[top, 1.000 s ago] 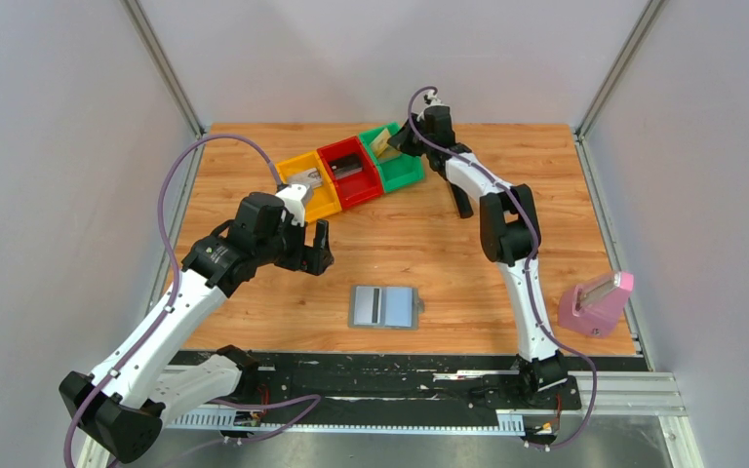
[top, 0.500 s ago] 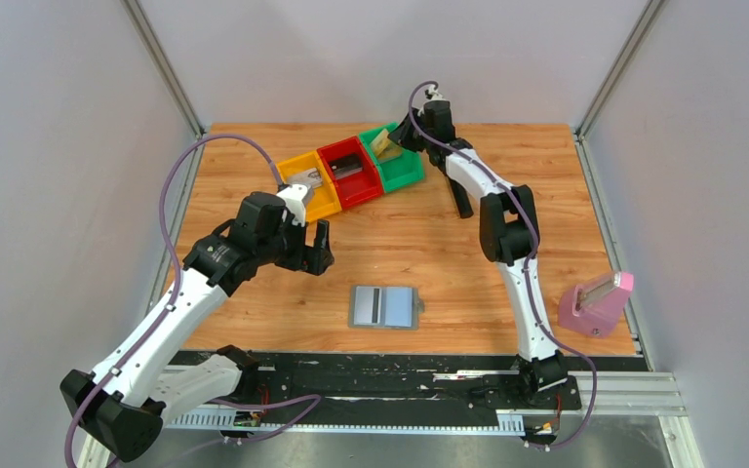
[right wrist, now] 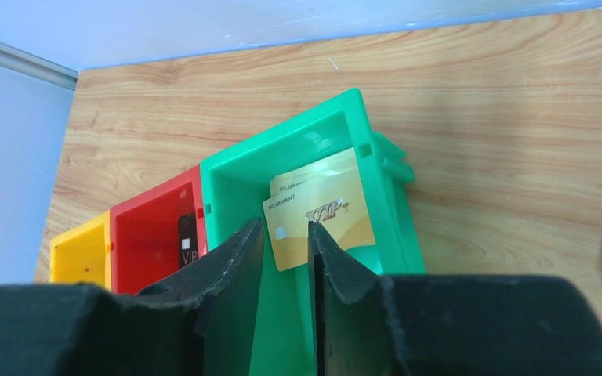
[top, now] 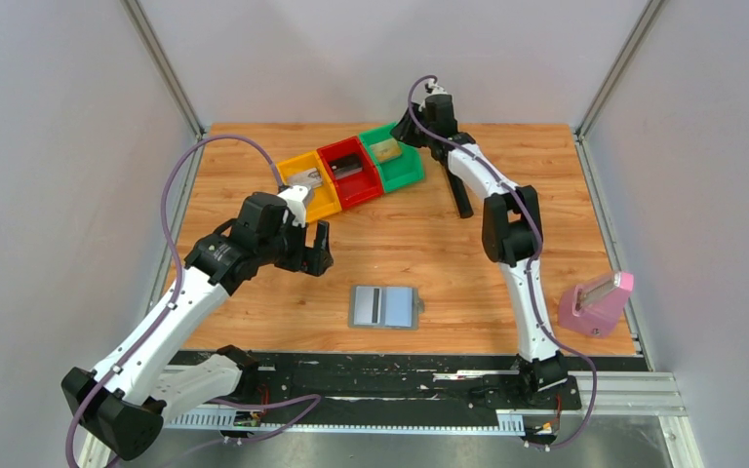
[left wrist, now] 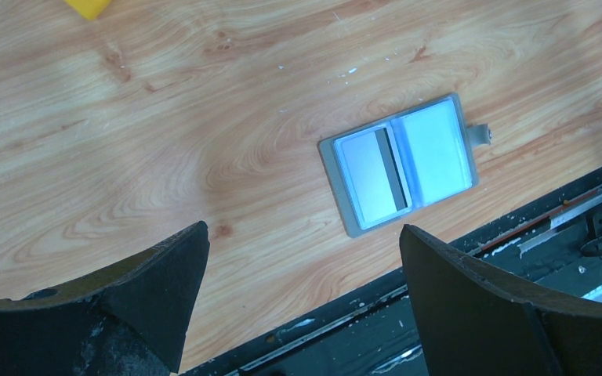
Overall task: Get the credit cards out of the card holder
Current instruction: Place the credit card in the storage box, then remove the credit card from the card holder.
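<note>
Mostly done, by my read. Gold cards (right wrist: 325, 211) lie flat in the green bin (right wrist: 282, 145), two stacked as far as I can tell. A dark card (right wrist: 188, 239) is in the red bin (right wrist: 145, 251), and a pale card (top: 304, 178) is in the yellow bin (right wrist: 78, 254). The bins sit in a row at 11 to 12 o'clock on the bench (top: 429, 244).

Your right pincer (right wrist: 284, 235) hangs over the green bin at 12 o'clock. Its fingers are only narrowly parted, with nothing between them, and the gold cards lie below, apart from it. Your left pincer (left wrist: 302, 231) hovers at about 9 o'clock of bench centre, spread wide and empty, well apart from the holder (left wrist: 400, 163).

The holder lies open and flat at 6 o'clock, near the bench's front edge, and neither arm touches it. Its right panel looks bare. The left panel shows a pale rectangle with a dark stripe along one side. I'd read that as a striped card (left wrist: 372, 166) not yet out, but it could be the pocket itself; I can't tell for sure.

So three bins are loaded and maybe one card is left. If it is a card, your left pincer is the nearer one. The card lies flush in the panel, so you'd likely need to catch an edge. Nothing pins the holder, so it may slide.
</note>
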Robot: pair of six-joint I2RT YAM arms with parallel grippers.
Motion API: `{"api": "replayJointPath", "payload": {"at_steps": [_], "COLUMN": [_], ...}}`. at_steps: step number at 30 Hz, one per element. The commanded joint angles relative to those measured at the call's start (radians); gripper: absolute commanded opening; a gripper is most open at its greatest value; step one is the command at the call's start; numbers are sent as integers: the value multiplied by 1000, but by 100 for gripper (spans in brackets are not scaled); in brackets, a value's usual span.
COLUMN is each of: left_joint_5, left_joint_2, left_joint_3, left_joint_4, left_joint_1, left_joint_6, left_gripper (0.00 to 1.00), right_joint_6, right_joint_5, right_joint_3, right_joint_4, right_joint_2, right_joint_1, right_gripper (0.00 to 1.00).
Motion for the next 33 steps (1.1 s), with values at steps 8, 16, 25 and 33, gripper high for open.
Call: {"api": "replayJointPath", "payload": {"at_steps": [8, 16, 25, 33], "left_joint_5": [23, 90, 166, 293], "left_joint_2": [27, -39, -14, 45], "left_joint_3": [10, -40, -120, -249], "left_joint_4": [-4, 60, 124, 279], "left_joint_1": [3, 5, 5, 5], "left_joint_6": [-70, -149, -231, -279], "left_gripper": [100, 99, 89, 47], "right_joint_6": [17, 97, 194, 280], "right_joint_5": [-8, -30, -97, -218], "right_joint_3": [-382, -857, -1193, -1473], "right_joint_4": [-77, -99, -100, 56], "right_joint_2": [-445, -787, -1033, -1161], "right_joint_1": [24, 76, 207, 313], "right_gripper": [34, 35, 36, 34]}}
